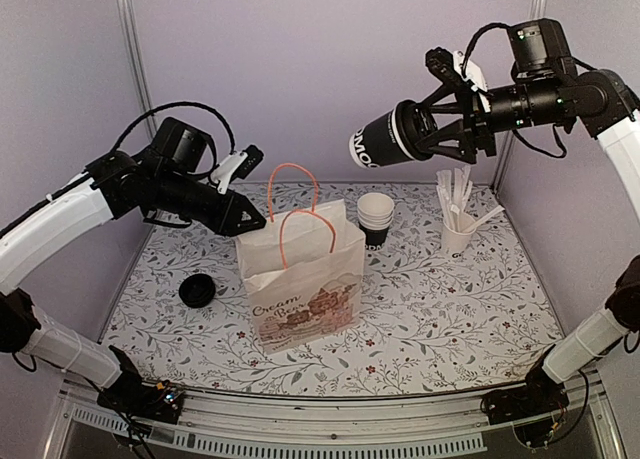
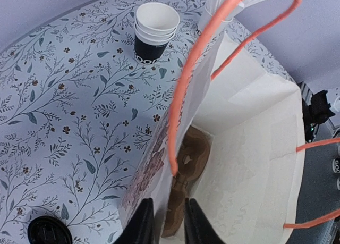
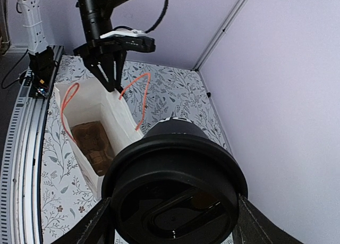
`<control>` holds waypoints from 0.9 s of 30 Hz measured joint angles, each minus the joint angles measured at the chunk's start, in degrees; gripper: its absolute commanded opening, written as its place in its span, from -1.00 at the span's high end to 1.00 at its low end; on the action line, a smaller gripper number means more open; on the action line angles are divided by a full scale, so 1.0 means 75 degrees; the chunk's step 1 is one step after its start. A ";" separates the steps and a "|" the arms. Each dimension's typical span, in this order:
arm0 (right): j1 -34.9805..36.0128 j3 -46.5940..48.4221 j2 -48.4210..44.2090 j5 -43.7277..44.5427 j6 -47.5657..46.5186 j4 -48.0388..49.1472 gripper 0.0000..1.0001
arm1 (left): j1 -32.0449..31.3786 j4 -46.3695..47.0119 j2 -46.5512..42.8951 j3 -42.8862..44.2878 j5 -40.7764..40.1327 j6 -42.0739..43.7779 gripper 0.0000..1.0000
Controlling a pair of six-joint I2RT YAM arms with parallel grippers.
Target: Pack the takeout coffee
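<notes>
Top external view: coffee [image 1: 385, 139] lies on its side high above the desk [image 1: 450, 309], long axis tilted, base pointing left and down, lid end back in the right claw [image 1: 418, 129], which is clamped round it. That claw hides the lid there; the right wrist view shows little but lid. Left claw [image 2: 169, 225] straddles the bag's [image 1: 300, 279] rim; whether it pinches I cannot tell.
</notes>
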 measured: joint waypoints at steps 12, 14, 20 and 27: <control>0.2060 -0.0029 0.0621 0.0493 -0.0312 -0.0154 -0.09 | -0.0035 0.0236 0.0134 0.0003 0.0344 -0.0070 1.00; 0.2308 -0.0067 0.0737 0.0734 -0.0373 -0.0166 -0.07 | -0.0082 0.0286 0.0140 0.0003 0.0391 -0.0122 1.00; 0.2766 -0.0108 0.1148 0.1390 -0.0446 -0.0192 -0.04 | -0.0595 0.0455 0.0140 0.0003 0.0428 -0.0323 1.00; 0.2830 -0.0114 0.1565 0.1848 -0.0449 -0.0248 -0.04 | -0.1142 0.0495 0.0125 0.0023 0.0259 -0.0542 1.00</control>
